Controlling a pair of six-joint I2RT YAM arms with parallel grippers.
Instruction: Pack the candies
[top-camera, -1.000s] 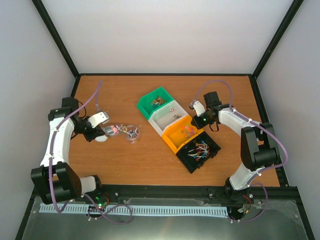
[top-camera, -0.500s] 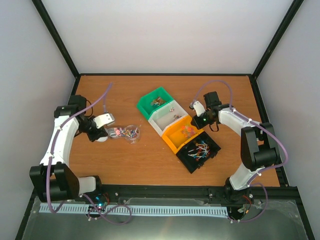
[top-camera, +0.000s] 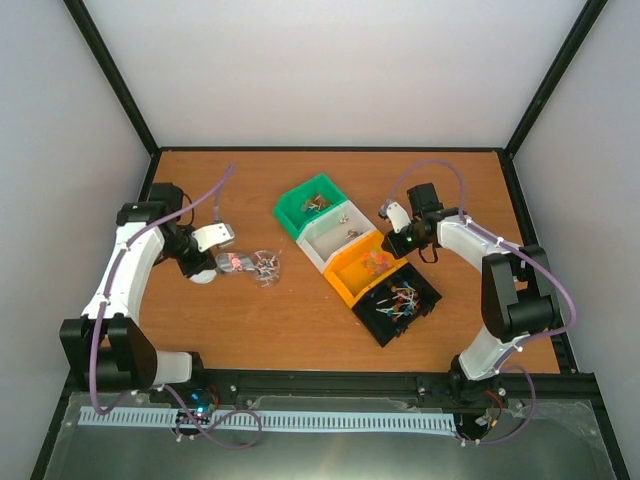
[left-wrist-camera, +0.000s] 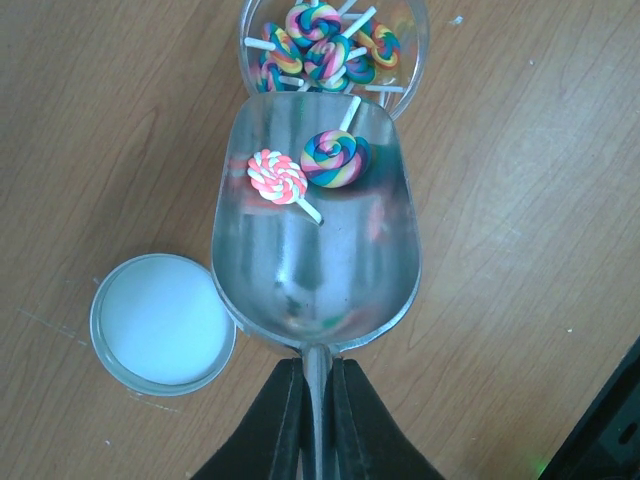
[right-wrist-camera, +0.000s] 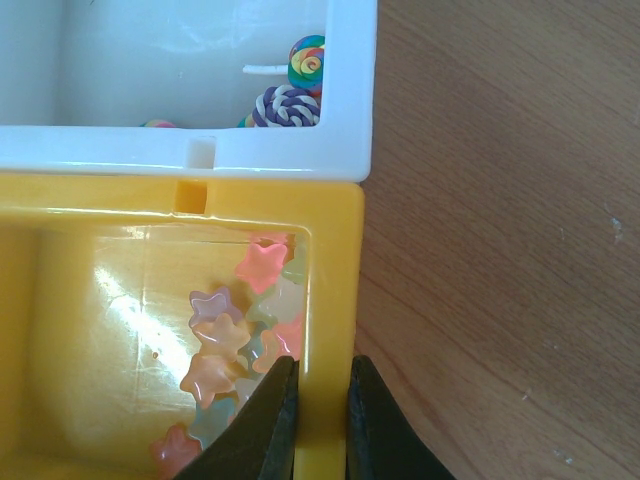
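White link shells and black joint housings on the left arm (top-camera: 118, 275) and the right arm (top-camera: 470, 238) alike. Lilac cable (top-camera: 222, 182) looped loosely along each. Black base (top-camera: 468, 385) under each. Green lamp (top-camera: 409, 240) lit at the right wrist. Left fingers (left-wrist-camera: 265, 430) and right fingers (right-wrist-camera: 268, 425) black, smooth, tapered.

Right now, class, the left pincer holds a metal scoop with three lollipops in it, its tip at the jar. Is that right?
Not quite. The scoop in the left pincer carries two lollipops, not three. Its tip is at the jar, as stated. The left wrist view shows this.
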